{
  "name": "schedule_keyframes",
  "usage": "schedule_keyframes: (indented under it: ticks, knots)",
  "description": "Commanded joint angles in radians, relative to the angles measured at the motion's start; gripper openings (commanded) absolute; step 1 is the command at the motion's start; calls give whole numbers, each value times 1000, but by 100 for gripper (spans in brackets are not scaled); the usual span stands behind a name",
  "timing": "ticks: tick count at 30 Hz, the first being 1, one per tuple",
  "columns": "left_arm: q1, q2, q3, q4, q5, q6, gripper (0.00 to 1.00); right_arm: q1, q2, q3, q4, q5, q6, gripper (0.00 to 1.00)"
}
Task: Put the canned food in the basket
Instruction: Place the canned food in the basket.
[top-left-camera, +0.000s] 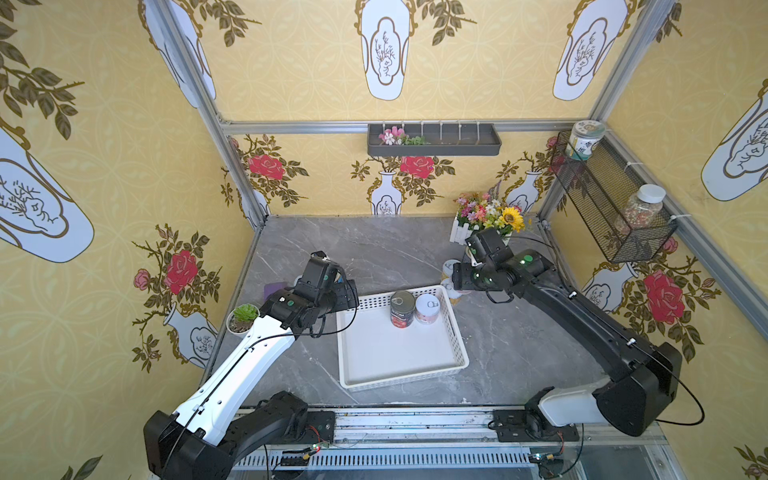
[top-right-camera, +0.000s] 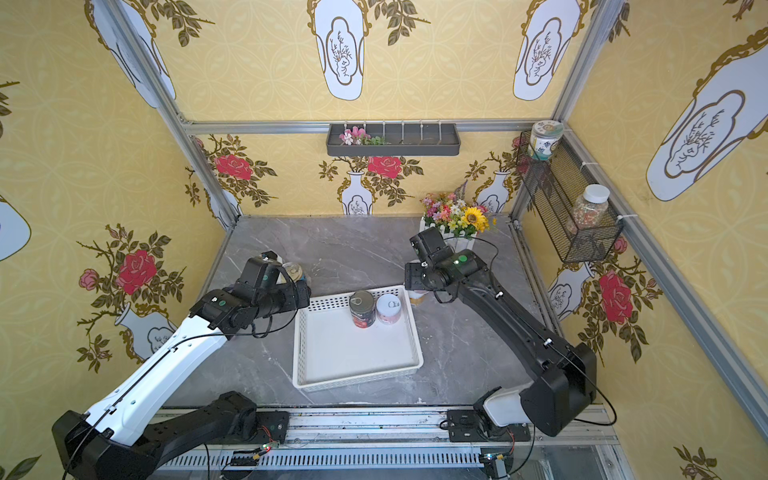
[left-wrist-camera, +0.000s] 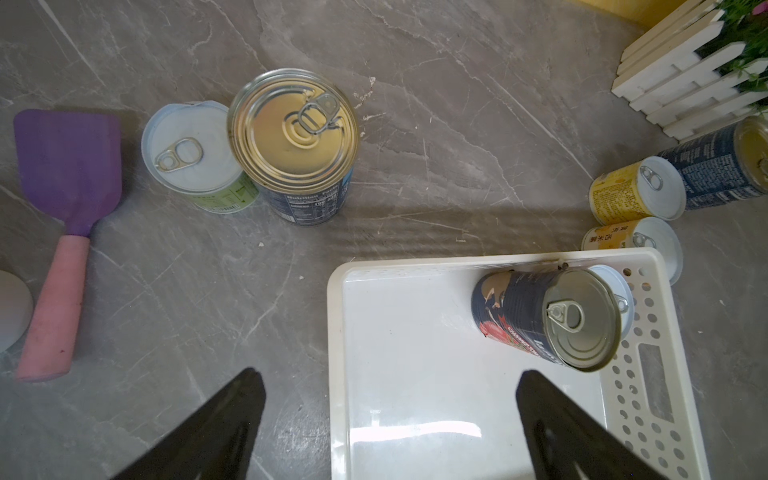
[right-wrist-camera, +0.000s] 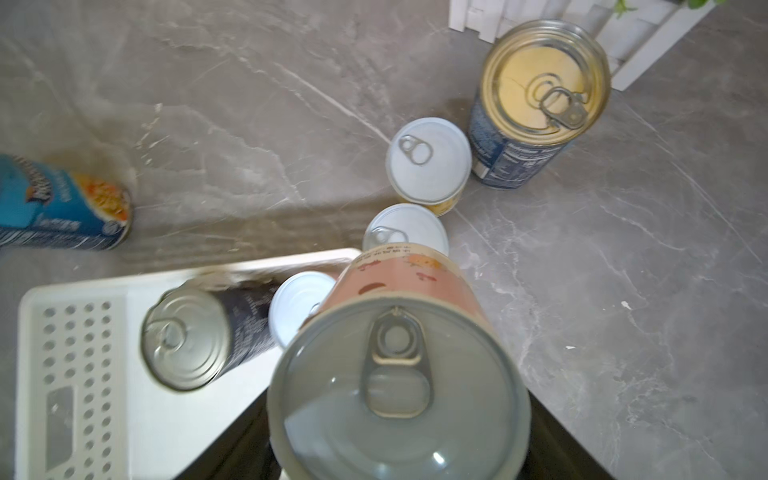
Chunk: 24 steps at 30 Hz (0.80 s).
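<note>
Holding a pink can (right-wrist-camera: 401, 282) tight, the right claw (right-wrist-camera: 397, 436) hangs by the basket (right-wrist-camera: 75, 353) — the left claw (left-wrist-camera: 390, 374) is wide open and empty.

Walls (top-left-camera: 291, 75): yellow wallpaper, white vases, red roses. Aluminium frame (top-left-camera: 299, 126) along the corners and back rail. Table (top-left-camera: 374, 245): grey marble look, pale veins. Dark grey tray (top-left-camera: 457, 148) fixed on the back wall; black wire basket (top-left-camera: 590, 195) on the right wall. Light even, shadows soft.
</note>
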Motion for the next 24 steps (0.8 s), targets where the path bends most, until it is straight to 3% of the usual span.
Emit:
schedule_keyframes:
  ticks: [1,11,24]
  knots:
    - [1,8,-3,5,9,-5,100,83,-139,-6,-20,28,31,73]
    - [1,-36,-12,15,21,-7,100,318,-186,-133,7,105,109,73]
    - [1,-40,-13,10,18,-19,100,401,-68,-241,106,143,153,73]
